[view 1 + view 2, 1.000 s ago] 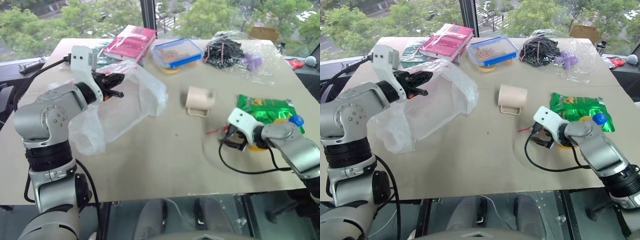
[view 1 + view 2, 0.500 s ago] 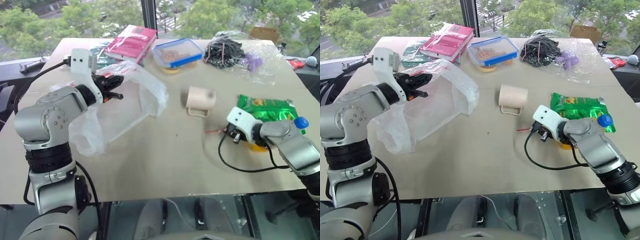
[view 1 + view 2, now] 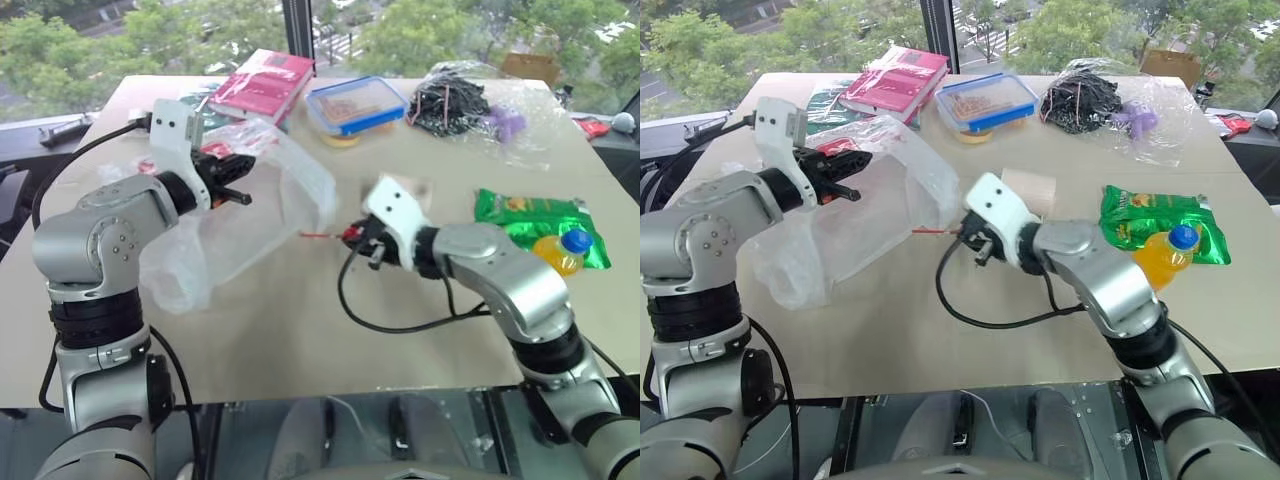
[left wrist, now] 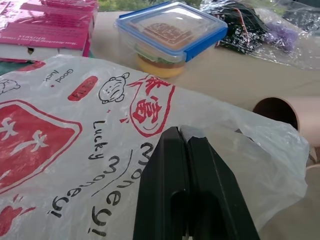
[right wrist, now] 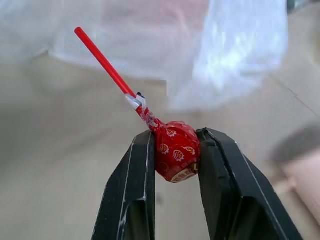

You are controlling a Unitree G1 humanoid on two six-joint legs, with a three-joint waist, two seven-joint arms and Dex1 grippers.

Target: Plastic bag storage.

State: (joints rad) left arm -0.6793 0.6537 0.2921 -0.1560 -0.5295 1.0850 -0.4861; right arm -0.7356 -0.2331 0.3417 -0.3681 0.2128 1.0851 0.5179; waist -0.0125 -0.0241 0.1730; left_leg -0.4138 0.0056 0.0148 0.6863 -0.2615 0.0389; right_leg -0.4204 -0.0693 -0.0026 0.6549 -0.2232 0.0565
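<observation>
With the left gripper (image 4: 186,137) clenched on the plastic bag (image 3: 235,205) raised at the table's (image 3: 300,330) left, the right gripper (image 5: 176,152), grasping a red lollipop (image 5: 175,150), should aim stick-first into the bag's mouth before letting go.

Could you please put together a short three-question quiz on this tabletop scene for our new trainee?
1. True or false: the right hand is shut on a red lollipop.
2. What does the left hand grip? A) the plastic bag B) the pink book C) the green snack packet
3. Fill in: the lollipop's stick points toward the ____.

Key
1. True; its two fingers pinch the wrapped head.
2. A; its fingers are pinched together on the bag's film, holding it up off the table.
3. Plastic bag.
</observation>
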